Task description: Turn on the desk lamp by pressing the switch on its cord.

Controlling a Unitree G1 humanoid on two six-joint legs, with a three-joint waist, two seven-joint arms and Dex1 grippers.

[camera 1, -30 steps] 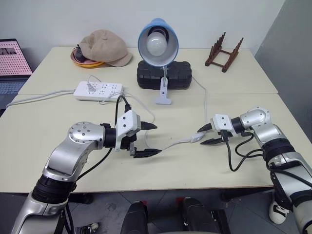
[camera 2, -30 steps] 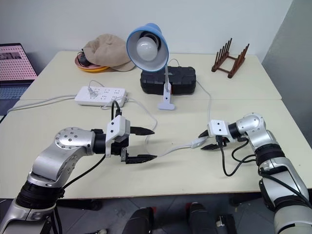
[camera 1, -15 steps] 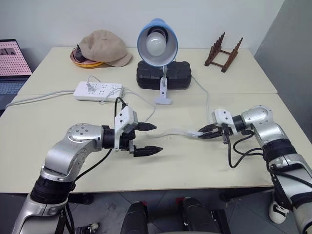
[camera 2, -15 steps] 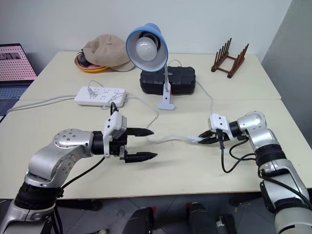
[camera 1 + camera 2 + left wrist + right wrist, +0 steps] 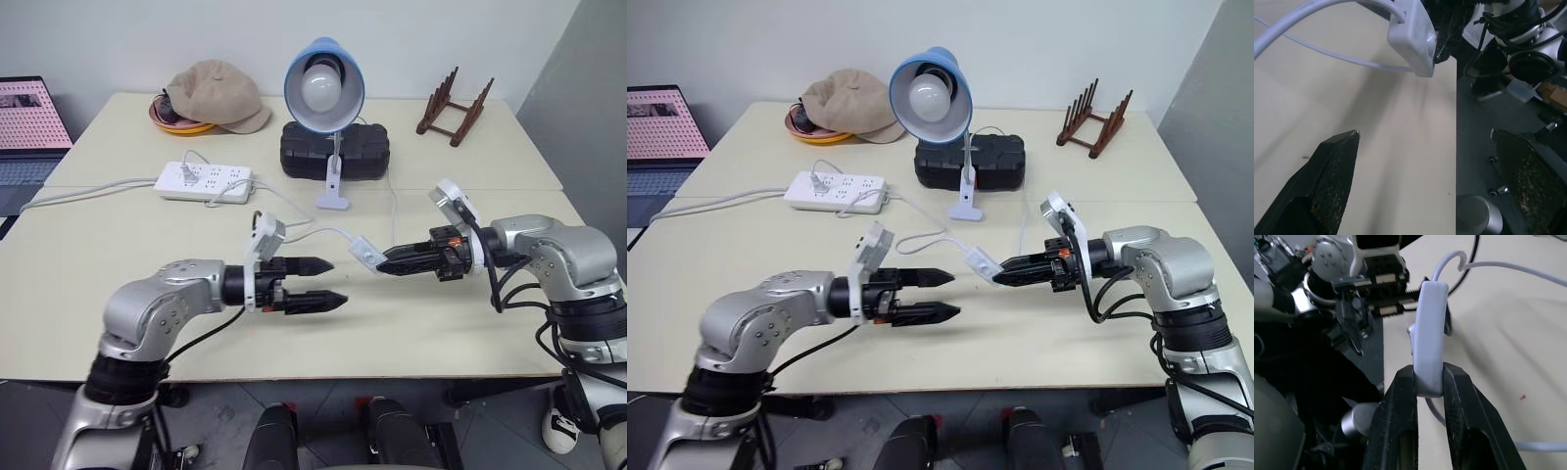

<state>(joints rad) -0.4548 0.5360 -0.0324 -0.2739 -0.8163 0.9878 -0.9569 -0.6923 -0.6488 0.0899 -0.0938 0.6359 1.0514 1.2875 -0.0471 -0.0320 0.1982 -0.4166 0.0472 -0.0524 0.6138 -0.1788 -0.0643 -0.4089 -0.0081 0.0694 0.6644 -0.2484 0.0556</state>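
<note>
Now right gripper (image 5: 384, 264) jaws clamp the switch (image 5: 368, 255) aloft; left gripper (image 5: 325, 282) jaws gape — empty.

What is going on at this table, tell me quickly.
The robot is working on the desk lamp, whose bulb looks unlit. Its right gripper has its fingers shut on the switch and holds it above the table, the cord trailing back towards the lamp. The left gripper hangs open just short of the switch, not touching it. A power strip lies behind.
</note>
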